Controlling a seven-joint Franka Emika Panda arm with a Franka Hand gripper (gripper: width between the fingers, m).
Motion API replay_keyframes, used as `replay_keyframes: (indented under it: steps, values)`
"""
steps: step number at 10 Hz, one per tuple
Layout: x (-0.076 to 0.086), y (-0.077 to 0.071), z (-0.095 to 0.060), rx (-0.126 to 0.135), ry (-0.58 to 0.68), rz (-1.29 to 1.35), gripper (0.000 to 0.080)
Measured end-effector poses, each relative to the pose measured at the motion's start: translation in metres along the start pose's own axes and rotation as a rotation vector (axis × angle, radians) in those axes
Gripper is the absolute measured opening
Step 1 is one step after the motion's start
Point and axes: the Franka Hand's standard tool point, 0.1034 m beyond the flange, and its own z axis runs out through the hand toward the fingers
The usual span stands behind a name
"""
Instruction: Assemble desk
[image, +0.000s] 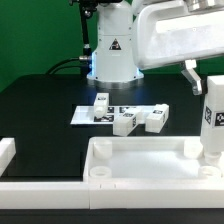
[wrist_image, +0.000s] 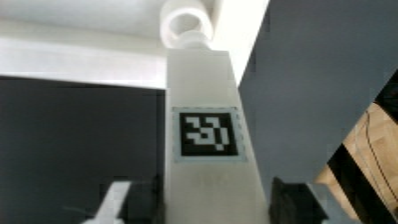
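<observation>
1. The pincer (wrist_image: 199, 206) is closed partway on a white square leg (wrist_image: 206, 95). In the wrist view its two fingers (wrist_image: 118, 203) press the leg's opposite sides.
2. The held leg stands upright and shows a black-and-white tag (wrist_image: 210, 133) on the face turned toward the wrist camera.
3. Its lower end hovers just above a round corner socket (wrist_image: 185, 22) of the tabletop (image: 140, 158), at the corner on the exterior view's right. It is not seated in the socket.
4. The tabletop lies flat on the black table (image: 45, 105), rim upward, near the front of the exterior view. Another socket shows at its corner on the exterior view's left.
5. Behind the tabletop, three loose legs (image: 126, 122) lie close together, on or at the edge of the marker board (image: 84, 116).
6. Low white border walls (image: 8, 152) run along the table's front and the exterior view's left.
7. The arm's base (image: 110, 52) stands at the back, well apart from the parts.
</observation>
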Motion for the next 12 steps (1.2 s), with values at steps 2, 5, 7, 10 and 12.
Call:
replay_keyframes:
  steps: [2, 5, 7, 10, 12]
  values:
    - [-0.005, 0.000, 0.007, 0.002, -0.007, 0.005, 0.0282]
    - [-0.011, 0.000, 0.015, 0.004, -0.008, 0.008, 0.0282]
    - [-0.012, -0.002, 0.018, 0.005, -0.005, 0.006, 0.0282]
    - [-0.016, 0.000, 0.024, 0.001, 0.012, 0.008, 0.0282]
    - [-0.015, 0.000, 0.025, -0.001, 0.025, 0.008, 0.0282]
